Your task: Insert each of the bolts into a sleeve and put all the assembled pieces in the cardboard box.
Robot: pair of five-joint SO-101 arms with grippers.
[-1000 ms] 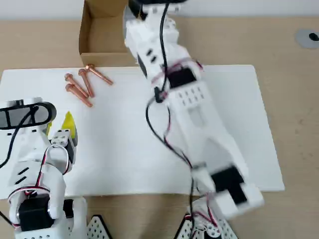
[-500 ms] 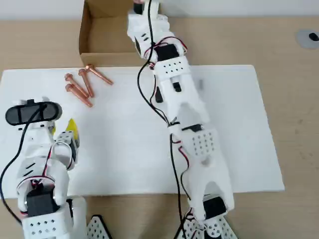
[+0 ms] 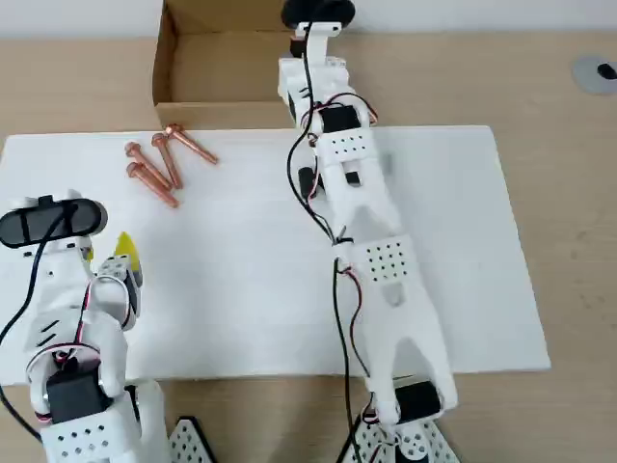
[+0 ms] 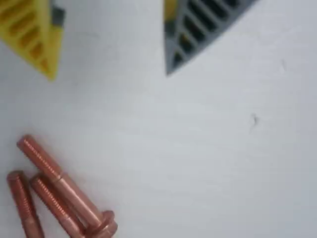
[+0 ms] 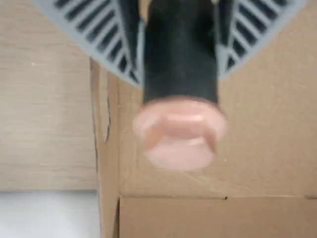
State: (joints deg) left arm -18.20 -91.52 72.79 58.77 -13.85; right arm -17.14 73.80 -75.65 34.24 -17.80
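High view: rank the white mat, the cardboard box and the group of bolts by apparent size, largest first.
1. white mat, by far the largest.
2. cardboard box, though the picture's top edge and an arm hide part of it.
3. group of bolts, the smallest.

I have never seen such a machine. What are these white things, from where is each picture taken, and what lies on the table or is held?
These are two small robot arms, the left arm and the right arm. Each ends in a gripper, a claw with two fingers. The high view looks down on the table from above. The other two pictures come from cameras on the wrists, so each looks past its own fingers. Copper-coloured bolts lie on the white sheet. The left gripper is open and empty, near them. The right gripper is shut on a black sleeve with a bolt head showing at its end, over the cardboard box.
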